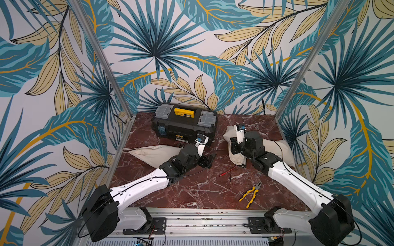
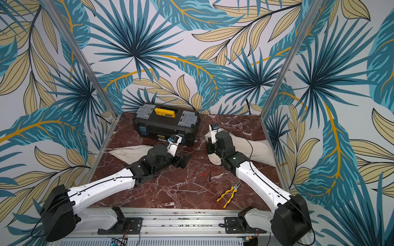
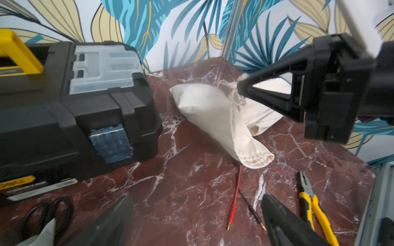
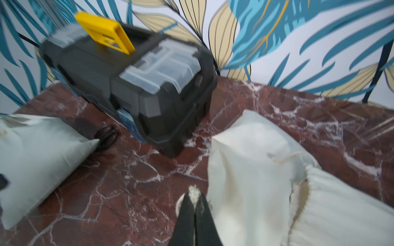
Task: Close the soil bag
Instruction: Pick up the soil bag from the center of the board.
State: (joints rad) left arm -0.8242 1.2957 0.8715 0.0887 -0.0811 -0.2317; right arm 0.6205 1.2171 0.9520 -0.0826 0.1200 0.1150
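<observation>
The soil bag (image 1: 277, 149) (image 2: 255, 149) is a cream cloth sack lying at the right of the marble table, its gathered mouth (image 4: 298, 191) slack and partly open. My right gripper (image 1: 232, 143) (image 4: 194, 194) is at the bag's left end, shut on a frayed white drawstring end (image 4: 194, 189) that sticks out past the fingertips. The left wrist view shows that gripper (image 3: 242, 88) pinching the cord beside the bag (image 3: 213, 110). My left gripper (image 1: 207, 159) (image 3: 196, 213) hovers open and empty over bare marble, left of the bag.
A second cream bag (image 1: 153, 154) lies at the left under my left arm. A black toolbox (image 1: 183, 125) with a yellow handle stands at the back. Black scissors (image 3: 49, 213), red and black probe leads (image 1: 228, 172) and yellow pliers (image 1: 251, 193) lie on the table.
</observation>
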